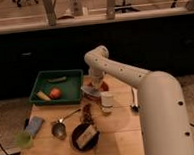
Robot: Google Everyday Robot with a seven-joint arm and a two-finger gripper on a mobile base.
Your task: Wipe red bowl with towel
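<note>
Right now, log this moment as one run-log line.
gripper: low over red bowl, far side of table | towel: under gripper, at red bowl's left rim | green tray: left of red bowl

Arm (155, 100) outstretched; tool (94, 86) down low

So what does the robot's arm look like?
The arm is creamy white, made of fat, smooth, round tubes joined by rounded bends, like a big pipe. Small dark dots run along it. No cables show. The gripper sits at its thinner end, down at the red bowl on the table's far side.
</note>
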